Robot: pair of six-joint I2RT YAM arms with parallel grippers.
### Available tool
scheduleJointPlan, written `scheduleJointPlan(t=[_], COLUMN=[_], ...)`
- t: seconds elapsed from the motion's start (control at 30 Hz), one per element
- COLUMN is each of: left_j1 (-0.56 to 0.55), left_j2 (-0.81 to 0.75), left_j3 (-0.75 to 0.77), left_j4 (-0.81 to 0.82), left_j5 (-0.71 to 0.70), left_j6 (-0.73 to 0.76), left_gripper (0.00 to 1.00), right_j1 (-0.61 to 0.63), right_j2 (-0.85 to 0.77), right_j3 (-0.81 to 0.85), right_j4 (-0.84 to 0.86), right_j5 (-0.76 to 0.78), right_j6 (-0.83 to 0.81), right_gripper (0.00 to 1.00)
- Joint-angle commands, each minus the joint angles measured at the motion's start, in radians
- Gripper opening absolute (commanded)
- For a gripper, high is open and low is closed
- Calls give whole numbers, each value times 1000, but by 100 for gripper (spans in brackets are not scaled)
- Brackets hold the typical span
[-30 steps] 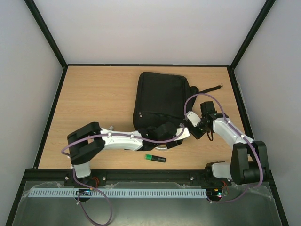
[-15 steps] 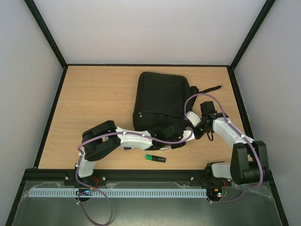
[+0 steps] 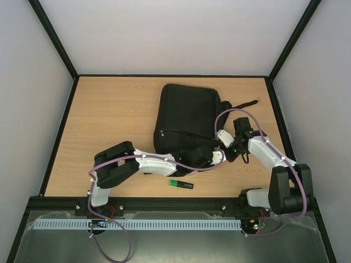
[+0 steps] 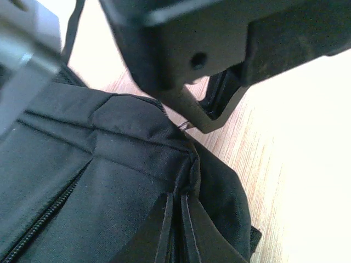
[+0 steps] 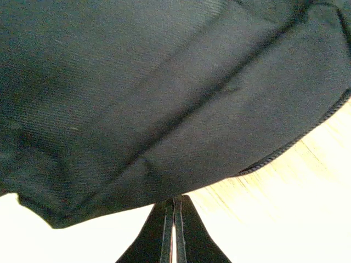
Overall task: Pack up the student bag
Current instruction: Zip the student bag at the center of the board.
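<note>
- Pale wooden tabletop [image 3: 109, 120], walled in white on three sides, carries the whole scene.
- The student bag [image 3: 186, 112] lies flat on the back-middle part of the table. Its near right corner is towards the arms, so both can reach it.
- The left gripper [image 4: 175, 211] is clenched on the bag's corner, its tips together where a ridge of black fabric runs in. It looks to be pinching that fold, probably to lift or steady the corner so the bag can be opened.
- The right gripper [image 5: 174, 222] is also closed, its tips right at the bag's edge from the other side. I cannot tell whether anything is caught between them.
- A green marker [image 3: 181, 184] lies on the table just in front of the bag, still unpacked.
- The zip [image 4: 44, 219] looks closed, so packing has barely begun.
</note>
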Motion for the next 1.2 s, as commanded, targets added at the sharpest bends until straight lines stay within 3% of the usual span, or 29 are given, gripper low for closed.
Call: scheduleJointPlan(t=[0.0, 0.27, 0.63, 0.73, 0.9, 1.07, 1.1, 1.17], left_j1=[-6, -15, -22, -23, -24, -20, -16, 6], left_j2=[-125, -239, -253, -250, -255, -315, -329, -350], left_j3=[-56, -148, -180, -177, -157, -147, -138, -111], left_j4=[20, 28, 45, 41, 12, 7, -2, -41], left_j5=[-60, -67, -87, -85, -69, -96, -108, -109], left_j6=[-13, -41, -63, -65, -87, -129, -153, -208], left_gripper=[2, 2, 2, 5, 29, 41, 47, 96], right_j1=[-18, -37, -36, -37, -38, -38, -38, -39], right_j2=[27, 114, 265, 277, 187, 76, 57, 25], right_j3=[29, 100, 213, 215, 214, 293, 308, 337], right_j4=[-65, -19, 45, 47, 36, -71, -90, -130], right_j5=[21, 62, 94, 94, 154, 145, 124, 63], right_j6=[-23, 22, 119, 132, 211, 252, 258, 274], right_gripper=[1, 1, 1, 10, 39, 49, 52, 56])
